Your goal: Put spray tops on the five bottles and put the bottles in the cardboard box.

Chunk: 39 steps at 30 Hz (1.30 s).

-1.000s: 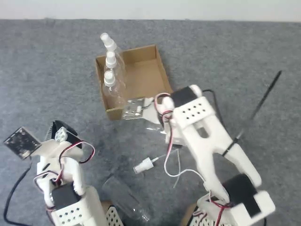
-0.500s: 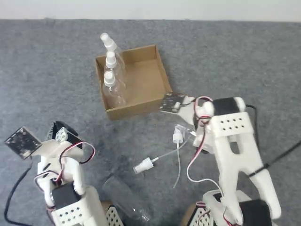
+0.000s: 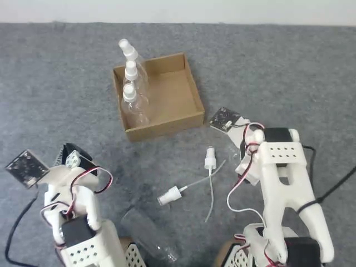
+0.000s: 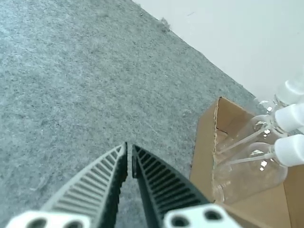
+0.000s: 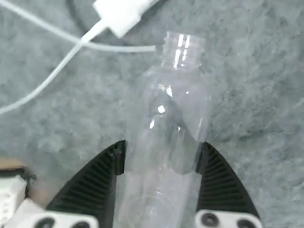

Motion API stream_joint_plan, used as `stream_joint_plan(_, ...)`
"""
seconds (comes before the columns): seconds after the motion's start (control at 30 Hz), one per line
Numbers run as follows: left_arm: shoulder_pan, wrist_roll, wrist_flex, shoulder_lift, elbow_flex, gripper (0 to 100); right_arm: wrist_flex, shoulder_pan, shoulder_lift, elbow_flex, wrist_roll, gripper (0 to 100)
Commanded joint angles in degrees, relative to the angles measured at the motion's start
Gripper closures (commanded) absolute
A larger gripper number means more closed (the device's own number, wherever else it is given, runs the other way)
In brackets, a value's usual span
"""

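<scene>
In the right wrist view my right gripper (image 5: 161,148) is shut on a clear bottle (image 5: 168,128) with a bare neck, its black fingers (image 5: 102,175) pressing both sides. A white spray top (image 5: 121,12) with its tube lies just beyond the neck. The right arm (image 3: 278,161) stands in front of the cardboard box (image 3: 183,89), to its right. Three capped bottles (image 3: 133,97) stand along the box's left wall. Two spray tops (image 3: 210,158) (image 3: 169,195) lie on the carpet. My left gripper (image 4: 128,159) is shut and empty, far left of the box (image 4: 209,137).
Another clear bottle (image 3: 147,233) lies on its side by the left arm's base (image 3: 83,239). Thin white tubes (image 3: 211,192) trail across the carpet between the arms. The grey carpet is open to the left and right of the box.
The right arm has pulled back from the box's front edge toward the near right, carrying the bottle; one spray top it covered now shows. The left arm has not moved.
</scene>
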<state>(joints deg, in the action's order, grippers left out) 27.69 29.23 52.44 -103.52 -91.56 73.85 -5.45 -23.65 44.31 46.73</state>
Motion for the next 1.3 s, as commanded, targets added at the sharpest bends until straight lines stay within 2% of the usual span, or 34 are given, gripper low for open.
stream_joint_plan(0.0, 0.18, -0.44, -2.11, -0.70, 0.57, 99, -3.12, 0.57, -2.68, 1.32, -1.67, 87.4)
stream_joint_plan(0.23, 0.18, -0.44, -2.11, -0.70, 0.57, 99, -2.95, 0.57, -2.68, 3.34, -1.67, 74.9)
stream_joint_plan(0.8, 0.18, -0.44, -2.02, -0.70, 0.57, 99, -1.27, -4.79, -2.68, -0.26, -2.99, 74.2)
stream_joint_plan(1.03, 0.18, -0.44, -1.93, -0.70, 0.57, 99, -1.54, -9.45, -2.68, -0.53, -3.16, 74.1)
stream_joint_plan(1.27, 0.18, -0.44, -1.85, -0.70, 0.57, 99, -4.18, -9.63, -2.59, -0.44, -2.99, 67.5)
